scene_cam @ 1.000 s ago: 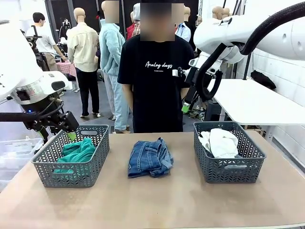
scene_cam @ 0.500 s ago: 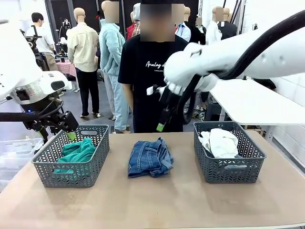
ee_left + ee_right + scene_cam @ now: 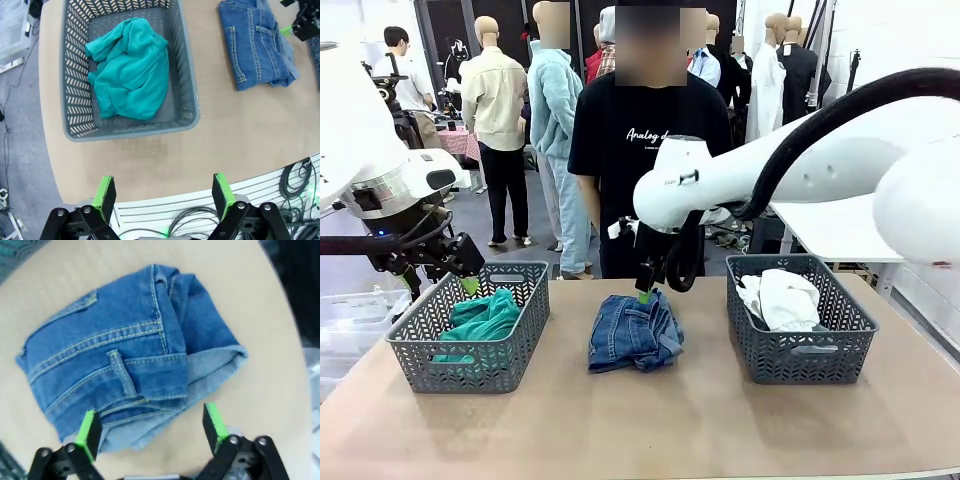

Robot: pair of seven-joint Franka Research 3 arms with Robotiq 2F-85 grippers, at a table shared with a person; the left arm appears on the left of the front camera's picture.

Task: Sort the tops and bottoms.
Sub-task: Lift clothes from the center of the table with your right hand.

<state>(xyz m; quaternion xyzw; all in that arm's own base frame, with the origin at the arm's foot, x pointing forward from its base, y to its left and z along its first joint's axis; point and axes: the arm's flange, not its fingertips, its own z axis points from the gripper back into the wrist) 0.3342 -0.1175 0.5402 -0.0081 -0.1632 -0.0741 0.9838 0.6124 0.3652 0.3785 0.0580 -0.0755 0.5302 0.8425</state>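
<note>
Right tool (image 3: 645,290) is poised over the 12 o'clock edge of the folded darker-blue denim (image 3: 635,331) at tabletop (image 3: 670,420) centre, jaws spread wide with nothing held; in the right wrist view the green pads (image 3: 89,432) are seen straddling the waistband side of the denim (image 3: 125,370). Left tool (image 3: 162,197) is parked with jaws fully apart and empty, back over the robot-side edge by the left basket (image 3: 470,330). Teal-green top (image 3: 480,320) is already lying in that basket at 9 o'clock; a white garment (image 3: 780,298) is sitting in the right basket (image 3: 800,340) at 3 o'clock. Pale-blue denim cannot be made out, possibly under the white one. Risks, as judged: only the top fold layer may be pinched, so the denim could unfold and drag across the tabletop or snag the basket rim in transfer; a grip near the edge could slip off thick denim; the person standing close at 12 o'clock is within the arm's sweep. View differences: seam, belt loop and lighter inner fold are resolved more sharply in the right wrist view than in the front view; basket contents and the top's crumpled shape are shown from above in the left wrist view (image 3: 130,70); the person and both baskets together are given by the front view.
</note>
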